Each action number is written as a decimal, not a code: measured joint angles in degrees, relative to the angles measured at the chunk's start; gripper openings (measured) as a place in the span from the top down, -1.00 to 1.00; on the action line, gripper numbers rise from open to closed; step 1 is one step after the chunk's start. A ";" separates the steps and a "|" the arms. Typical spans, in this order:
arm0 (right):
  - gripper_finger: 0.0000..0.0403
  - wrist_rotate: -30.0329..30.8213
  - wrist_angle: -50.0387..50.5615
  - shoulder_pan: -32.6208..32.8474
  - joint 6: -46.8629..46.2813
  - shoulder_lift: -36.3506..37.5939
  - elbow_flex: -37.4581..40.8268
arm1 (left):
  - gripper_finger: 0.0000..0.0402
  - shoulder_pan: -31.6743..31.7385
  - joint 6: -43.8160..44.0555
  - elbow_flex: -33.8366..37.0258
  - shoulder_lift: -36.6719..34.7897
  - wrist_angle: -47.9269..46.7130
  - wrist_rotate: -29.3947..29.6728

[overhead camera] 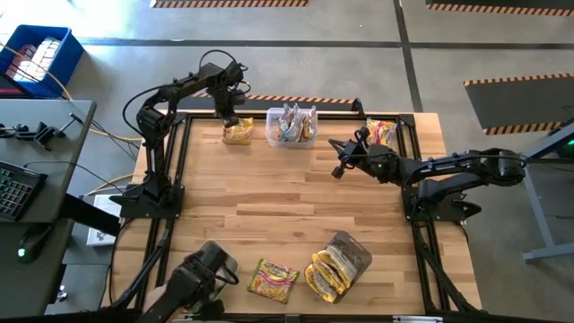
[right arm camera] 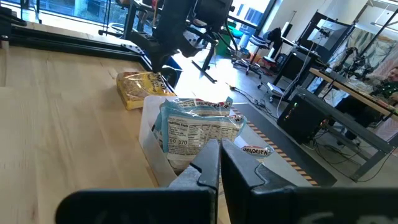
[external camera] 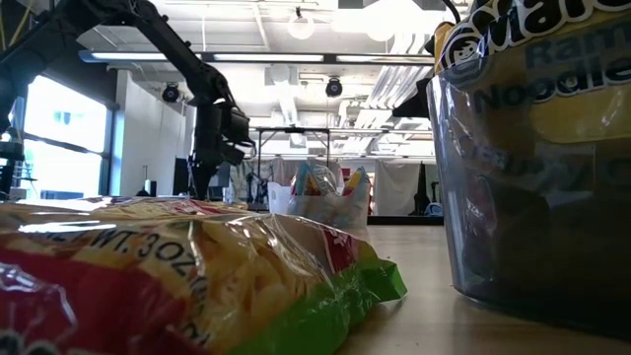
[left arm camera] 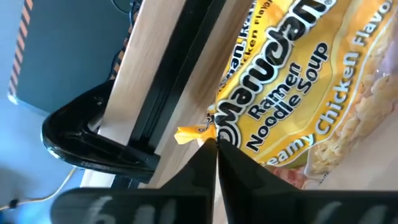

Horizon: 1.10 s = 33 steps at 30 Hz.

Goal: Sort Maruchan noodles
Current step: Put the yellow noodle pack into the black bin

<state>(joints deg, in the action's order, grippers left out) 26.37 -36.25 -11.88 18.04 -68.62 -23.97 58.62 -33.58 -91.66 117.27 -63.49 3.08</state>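
Left gripper [overhead camera: 232,120] is down at the far rail, just left of the clear tub [overhead camera: 291,128], and its fingers [left arm camera: 239,168] are pinched fully together on the crimped edge of the yellow packet [overhead camera: 239,134], which lies flat on the table [overhead camera: 296,206]; the bite looks thin, only the seam, so I'd judge a lift could let the crinkly film slide out, or drag the packet against the rail beside it; the tub itself holds greenish-silver packets [overhead camera: 294,120] standing on end, crowded, so a drop there might tip one over the wall; right of the tub, the right gripper [overhead camera: 343,158] hovers above the table, jaws shut on nothing, close enough to that tub that the arms could crowd each other if both reach in; beyond it a yellow-and-red packet [overhead camera: 382,132] lies at the far right corner; well nearer than the tub, a loose packet [overhead camera: 273,280] and a tipped tub [overhead camera: 345,258] spilling yellow packets wait unsorted.
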 joint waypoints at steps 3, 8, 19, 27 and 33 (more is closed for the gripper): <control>1.00 0.02 0.00 0.00 0.01 0.00 0.00 | 0.97 -0.90 -1.11 -0.02 -0.02 -1.09 2.05; 1.00 0.02 0.00 0.00 0.42 0.00 0.00 | 1.00 -2.28 -1.62 -0.02 -1.03 -1.74 3.86; 1.00 0.02 0.02 0.00 0.46 0.00 0.00 | 1.00 -7.71 0.32 -0.07 -7.43 -6.22 -1.34; 1.00 -0.40 0.07 0.00 0.44 0.00 0.00 | 1.00 -15.47 1.40 -0.07 -11.96 -8.04 -1.37; 1.00 -4.86 0.07 0.00 -0.07 0.00 0.00 | 1.00 -20.67 2.58 -0.07 -14.17 -9.21 -1.23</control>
<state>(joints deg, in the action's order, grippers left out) 21.51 -36.18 -11.88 17.97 -68.62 -23.97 37.95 -31.00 -91.72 103.11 -72.70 1.85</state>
